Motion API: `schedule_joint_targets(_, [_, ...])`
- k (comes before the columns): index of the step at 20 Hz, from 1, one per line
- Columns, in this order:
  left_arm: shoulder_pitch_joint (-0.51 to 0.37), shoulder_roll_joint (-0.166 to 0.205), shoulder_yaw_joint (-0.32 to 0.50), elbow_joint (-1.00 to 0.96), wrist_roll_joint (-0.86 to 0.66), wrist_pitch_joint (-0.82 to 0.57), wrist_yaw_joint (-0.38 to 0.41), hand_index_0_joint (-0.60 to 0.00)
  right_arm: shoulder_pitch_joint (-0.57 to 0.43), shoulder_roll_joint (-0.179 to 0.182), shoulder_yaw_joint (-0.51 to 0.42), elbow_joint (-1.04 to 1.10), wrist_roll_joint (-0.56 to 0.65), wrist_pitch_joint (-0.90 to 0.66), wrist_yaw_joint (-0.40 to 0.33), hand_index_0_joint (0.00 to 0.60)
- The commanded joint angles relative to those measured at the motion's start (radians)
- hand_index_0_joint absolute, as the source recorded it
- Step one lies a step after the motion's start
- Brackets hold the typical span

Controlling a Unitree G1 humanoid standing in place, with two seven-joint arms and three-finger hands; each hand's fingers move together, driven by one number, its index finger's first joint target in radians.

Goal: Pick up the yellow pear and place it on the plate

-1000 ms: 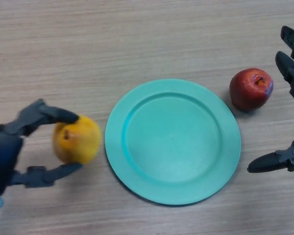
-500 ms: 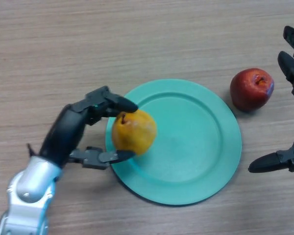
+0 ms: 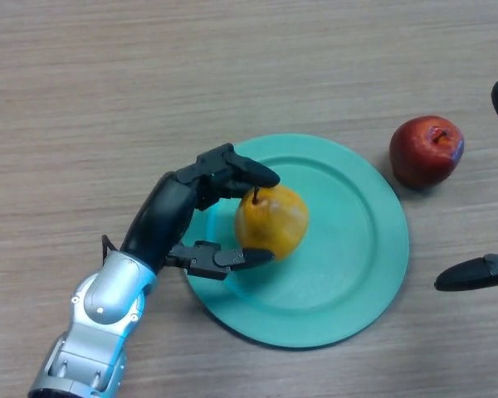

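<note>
Pear [image 3: 271, 220], yellow with a short dark stem at its top, sits over the left half of the green plate [image 3: 357, 249], and we cannot tell whether it rests on the plate's floor or hangs just above it. Our left hand [image 3: 176, 217] is curled round it: the upper fingers [image 3: 241, 172] wrap over the top by the stem, and the thumb [image 3: 224, 257] presses in from below on the near side. The hand lies to the left of the fruit, with the silver forearm [image 3: 100, 319] running down toward the table's near left corner.

The plate's right half and its near part lie bare, with only the pear in it. Its left rim is crossed by our hand, but we see free edge on the near side of it. The wooden table [image 3: 149, 83] is open along the whole far side and across the left part.

A red apple [image 3: 427, 150] stands on the table just beyond the plate's far right rim, close to it but apart. Our right hand [image 3: 480, 274] shows at the right edge, clear of the plate and the apple, one straight finger pointing inward and others showing higher up that edge, spread wide and holding nothing.
</note>
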Motion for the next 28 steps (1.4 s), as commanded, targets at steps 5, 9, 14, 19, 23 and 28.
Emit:
schedule_joint_targets(5, [-0.045,0.011,-0.007,-0.02,-0.03,-0.08,0.05,-0.201,-0.023,-0.034,-0.062,-0.056,0.002,-0.105,-0.014,0.0])
schedule_joint_targets(9, [-0.056,0.011,-0.016,0.01,-0.012,-0.108,0.103,0.0,-0.025,-0.033,-0.064,-0.059,-0.004,-0.105,-0.013,0.0])
schedule_joint_targets(14, [-0.033,0.011,0.004,-0.04,0.033,-0.084,0.109,0.0,-0.018,-0.032,-0.064,-0.073,0.001,-0.09,-0.015,0.0])
schedule_joint_targets(19, [0.054,0.011,0.095,-0.335,-0.019,0.042,0.061,0.0,-0.026,-0.032,-0.065,-0.076,0.004,-0.097,-0.025,0.0])
schedule_joint_targets(23, [0.129,0.041,0.192,-0.588,-0.094,0.159,0.045,0.0,-0.034,-0.033,-0.055,-0.062,0.005,-0.105,-0.026,0.0])
schedule_joint_targets(28, [0.189,0.12,0.337,-0.721,-0.122,0.2,0.079,0.0,-0.032,-0.035,-0.054,-0.05,0.016,-0.116,-0.016,0.0])
